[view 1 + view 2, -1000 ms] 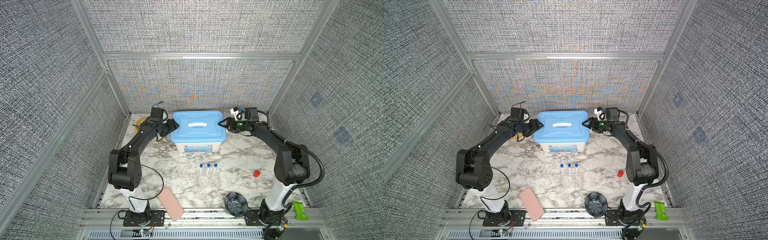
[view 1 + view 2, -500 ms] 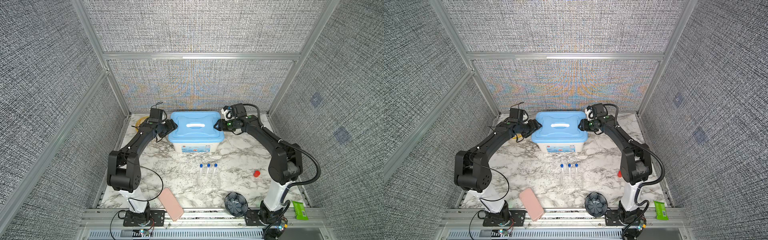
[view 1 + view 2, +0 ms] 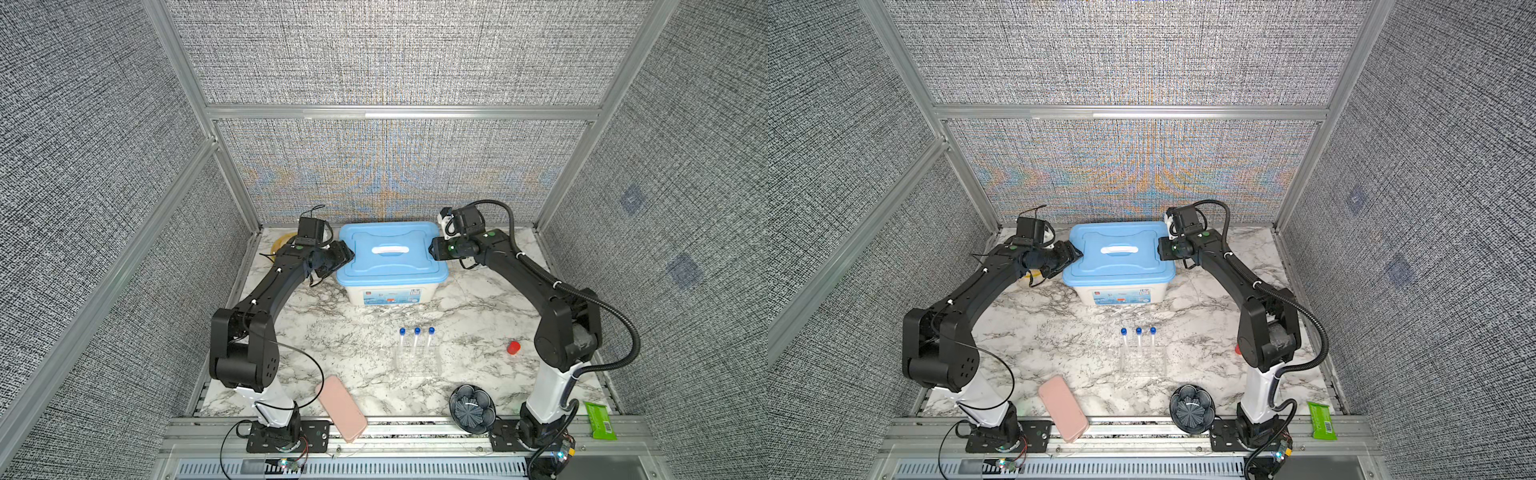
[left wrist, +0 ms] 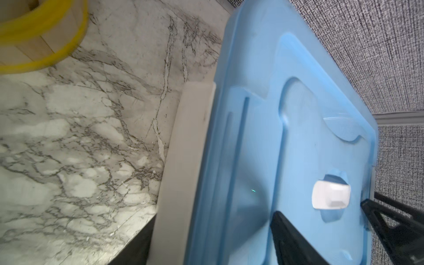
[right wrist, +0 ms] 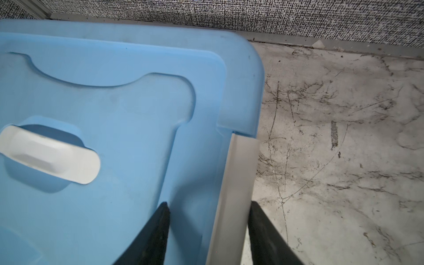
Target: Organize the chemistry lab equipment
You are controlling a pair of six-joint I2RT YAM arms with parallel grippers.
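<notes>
Spread apart on the right gripper, with one finger lying over the blue lid and its mate outside the white side clip (touching the clip or just clear of it: cannot tell). Nothing pinched between them.

Spread wide too on the left gripper, with one finger over the top of the lid near the white handle and its mate out past the lid's edge. Nothing pinched there either.

In both top views, set at opposite short ends of the lid: left gripper at the left end, right gripper at the right end.

Under the lid, a white box at the back of the marble table. Just beside the box's left end, partly hidden behind the left arm, a yellow steamer basket.

Well in front of the box and well apart from both grippers: three clear tubes with blue caps, upright side by side in a small clear rack.

To the right of the rack, near the right arm's base, a small red cap.

Along the front: a flat pink case lying partly over the front rail, a dark ribbed dish, and at the far right corner a green packet.
</notes>
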